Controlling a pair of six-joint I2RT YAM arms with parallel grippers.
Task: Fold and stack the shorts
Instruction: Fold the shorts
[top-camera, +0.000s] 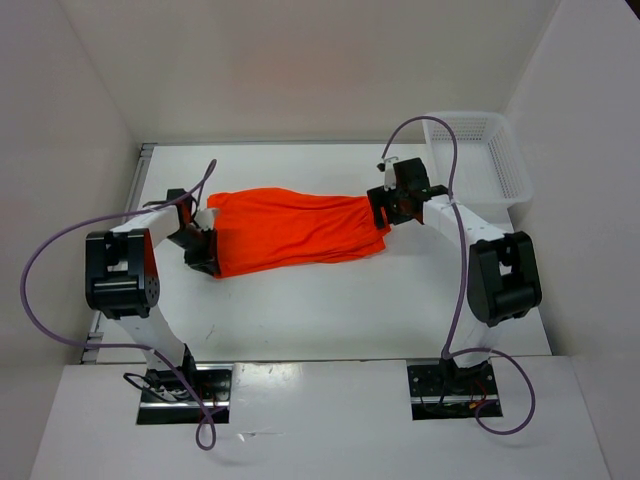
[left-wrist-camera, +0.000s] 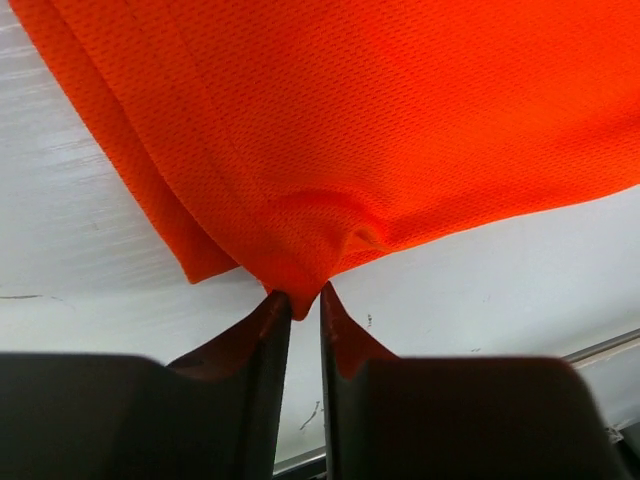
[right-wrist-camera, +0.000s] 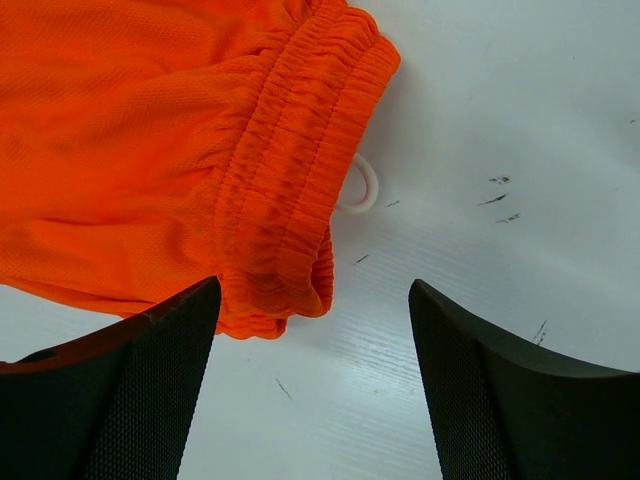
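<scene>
Mostly flat on table (top-camera: 330, 300): shorts (top-camera: 295, 230), stretched between the arms, waistband at right. Left gripper (left-wrist-camera: 305, 310) jaws nearly together, pinching a pucker of hem. Right gripper (right-wrist-camera: 315, 290) jaws wide apart above the waistband end. Drawstring (right-wrist-camera: 365, 190): one white loop shows, rest out of sight.
</scene>
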